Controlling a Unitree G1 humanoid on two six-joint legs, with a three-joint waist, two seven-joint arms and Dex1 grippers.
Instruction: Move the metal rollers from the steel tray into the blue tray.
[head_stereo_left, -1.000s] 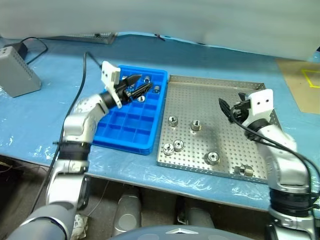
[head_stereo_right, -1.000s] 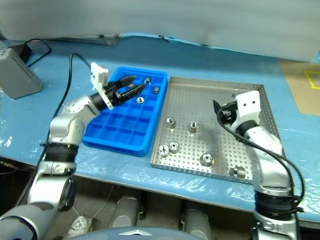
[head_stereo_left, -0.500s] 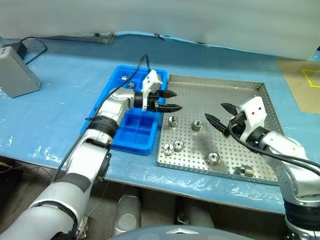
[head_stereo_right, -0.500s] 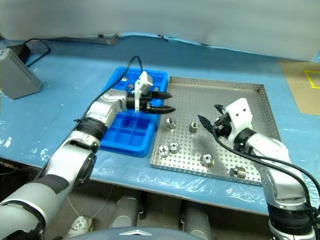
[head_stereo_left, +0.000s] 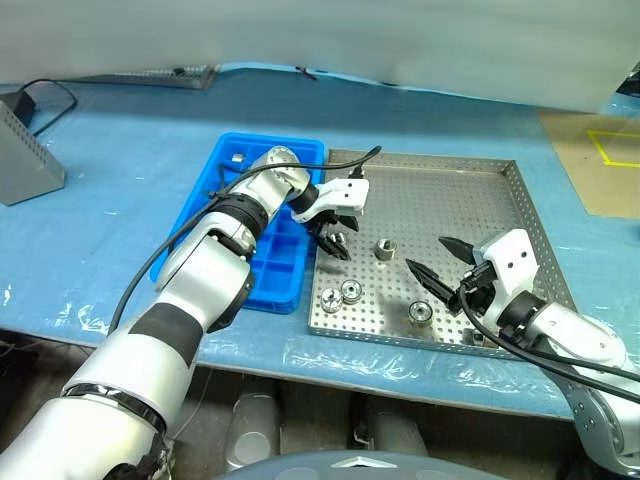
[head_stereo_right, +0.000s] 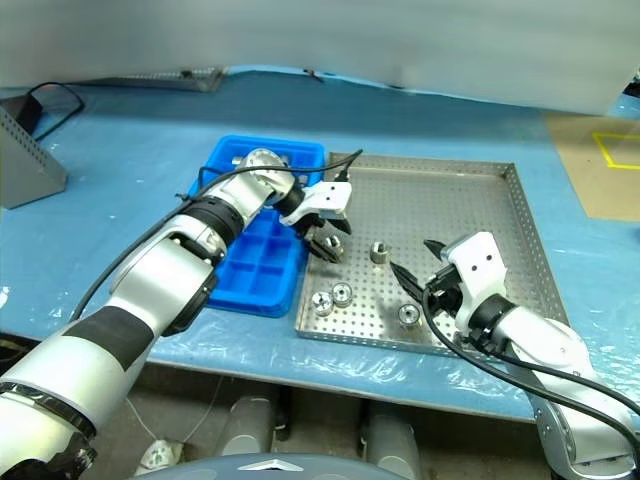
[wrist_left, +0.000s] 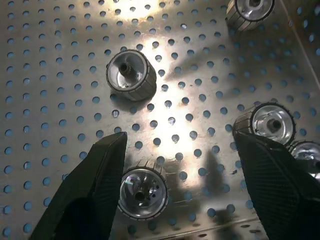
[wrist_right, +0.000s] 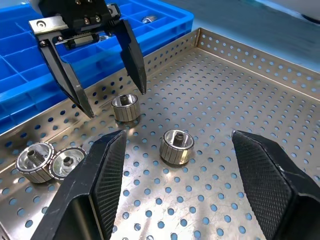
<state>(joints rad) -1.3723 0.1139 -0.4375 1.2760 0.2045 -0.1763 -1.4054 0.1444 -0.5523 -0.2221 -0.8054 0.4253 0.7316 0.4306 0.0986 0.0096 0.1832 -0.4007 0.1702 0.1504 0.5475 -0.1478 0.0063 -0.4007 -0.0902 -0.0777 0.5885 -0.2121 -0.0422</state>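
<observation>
The metal rollers (wrist_right: 176, 146) are shiny, ribbed steel. The steel tray (head_stereo_left: 470, 215) is dull perforated metal. The blue tray (head_stereo_left: 225, 190) is smooth glossy plastic. Wrinkled blue film (head_stereo_left: 120, 190) covers the worktop.

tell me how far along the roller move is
Done: at least one roller sits in the blue tray; the arm hides much of it. In hand: nothing gripped yet. The left gripper hangs open astride a roller on the steel tray; the right gripper is open and empty. Left: at least five rollers are on the steel tray.
</observation>
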